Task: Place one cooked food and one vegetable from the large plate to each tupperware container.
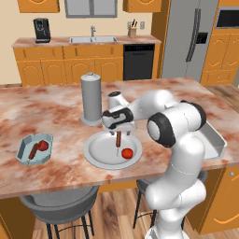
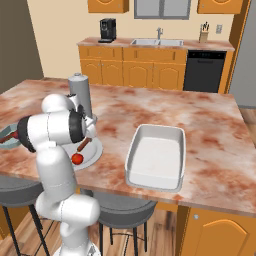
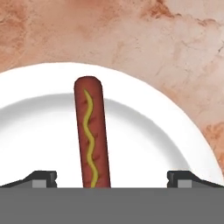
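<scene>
The gripper (image 1: 118, 133) hangs low over the plate (image 1: 95, 148), fingers (image 3: 41, 178) spread wide and holding nothing, with the sausage (image 3: 91, 138) lying right between them. That sausage runs lengthwise away from the hand, mustard squiggle up, toward the back of the plate, its far end up on the rim. The tomato (image 1: 127, 153) sits just beside it, toward the plate's near edge.

Over at the left, the blue tub (image 1: 33, 149) already holds a sausage and a tomato, so this pair looks bound for the white tub (image 2: 155, 156), which sits bare on the table (image 2: 210, 130) at the right, well apart from the plate.

Now the risks. The sausage is thin and rounded: if the fingers close too high, they could skate over the top and roll it away. Come down too hard and the tips jam against the plate. A grip near one end might let it swing and drop on the long carry across. And that tomato is close — a stray nudge could send it rolling off the plate. The grey cylinder (image 1: 91, 99) stands just behind the plate, so a careless lift could clip it.
</scene>
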